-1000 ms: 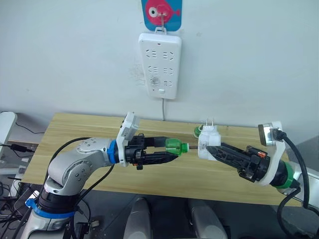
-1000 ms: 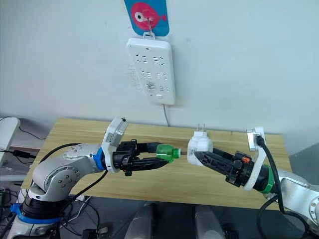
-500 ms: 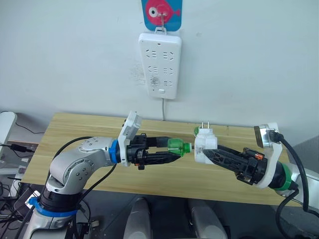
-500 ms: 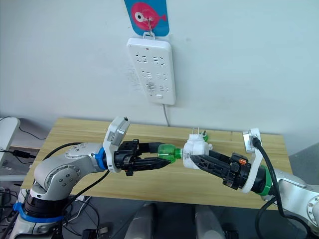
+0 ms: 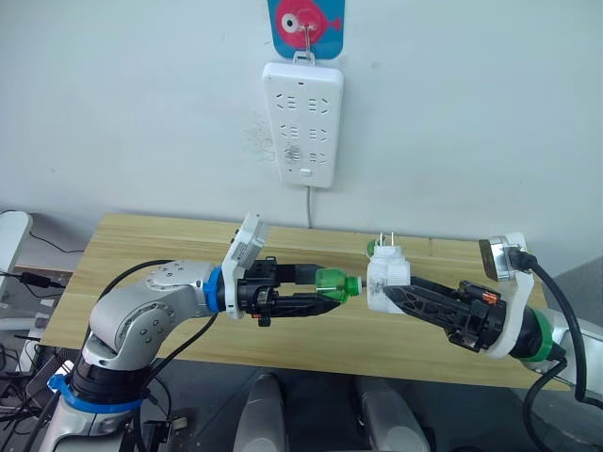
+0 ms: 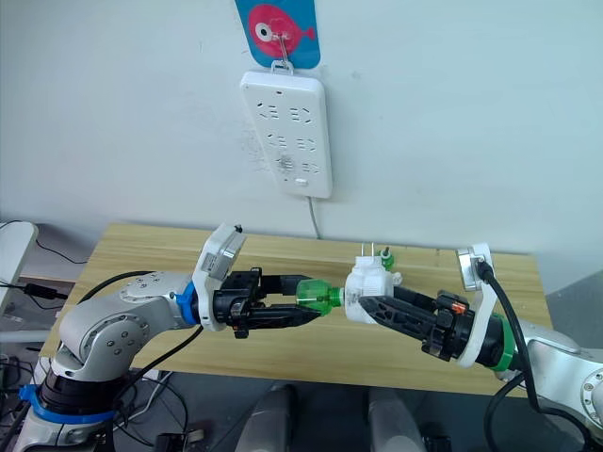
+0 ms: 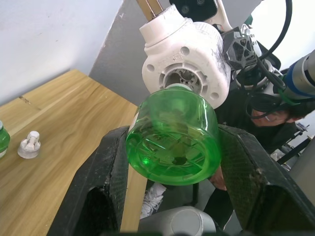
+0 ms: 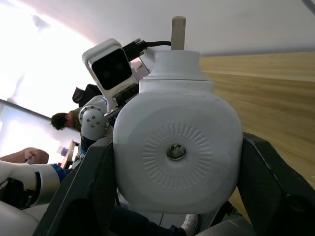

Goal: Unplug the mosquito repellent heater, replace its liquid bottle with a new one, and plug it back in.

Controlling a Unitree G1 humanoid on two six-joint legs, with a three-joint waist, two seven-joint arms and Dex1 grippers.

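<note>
Left end effector [image 5: 316,285] is clamped on a small clear green liquid bottle [image 5: 334,282], arm reaching across above the wooden counter [image 5: 141,254]. Bottle's neck sits right at the small white rounded plastic heater [image 5: 386,280], which the right end effector [image 5: 396,294] pinches mid-air, prongs up.

This looks like a robot test room or lab. A plain wooden bench [image 5: 141,254] stands against a bare white wall [image 5: 122,104], a white power strip [image 5: 302,123] hangs from a fish-shaped hook [image 5: 305,23], and loose cables [image 5: 24,282] trail over the floor beside it.
</note>
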